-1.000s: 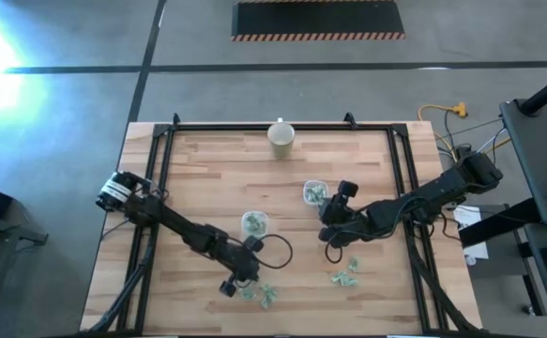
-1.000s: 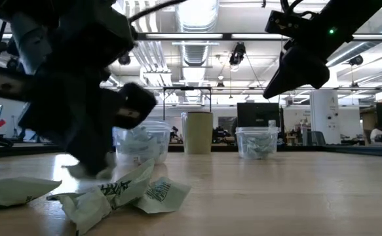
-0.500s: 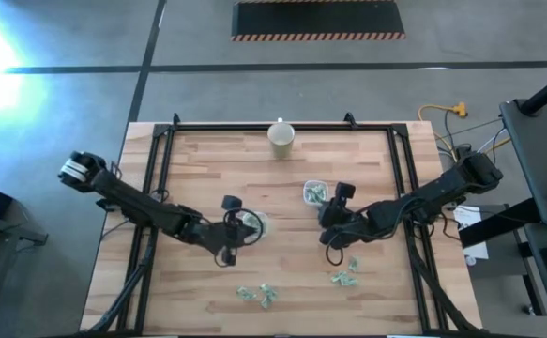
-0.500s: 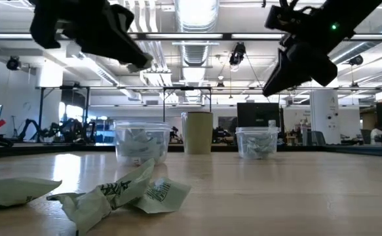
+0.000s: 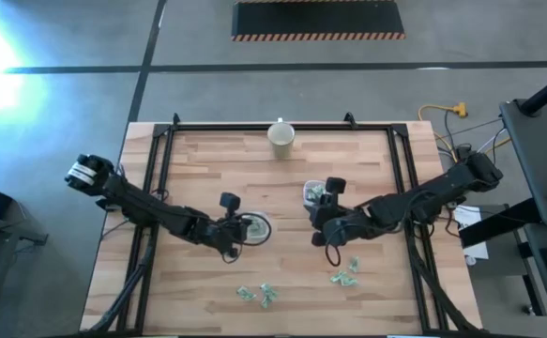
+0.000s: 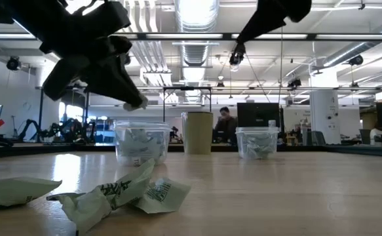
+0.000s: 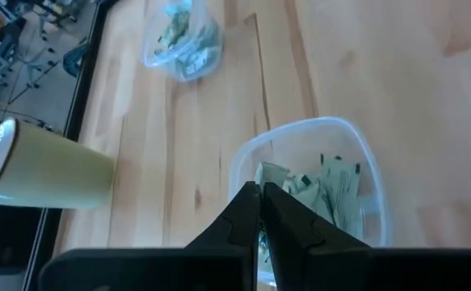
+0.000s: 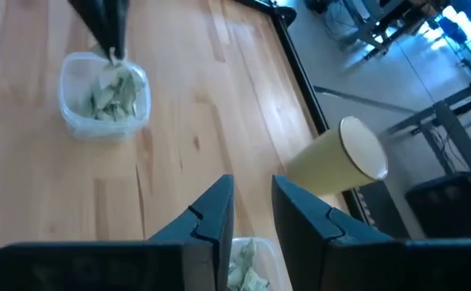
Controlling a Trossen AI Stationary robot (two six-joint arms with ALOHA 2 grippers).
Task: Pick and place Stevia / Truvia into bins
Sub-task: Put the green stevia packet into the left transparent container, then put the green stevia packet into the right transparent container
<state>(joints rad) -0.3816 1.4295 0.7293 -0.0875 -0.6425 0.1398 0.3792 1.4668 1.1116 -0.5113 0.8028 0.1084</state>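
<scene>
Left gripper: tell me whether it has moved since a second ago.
Yes. In the high view the left gripper left the loose packets near the front edge and now hangs over the left bin.

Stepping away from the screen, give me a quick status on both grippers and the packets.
Left gripper shut, over near bin. Right gripper open, empty, above far bin. Loose packets wait on table. Nothing blocking.

I see two bins mid-table, the left bin (image 5: 255, 227) under my left gripper (image 5: 238, 230), the right bin (image 5: 313, 193) beside my right gripper (image 5: 319, 214), the cup (image 5: 281, 137) behind them, and loose packets (image 5: 257, 295) (another cluster (image 5: 347, 276) rightward) in front.
</scene>
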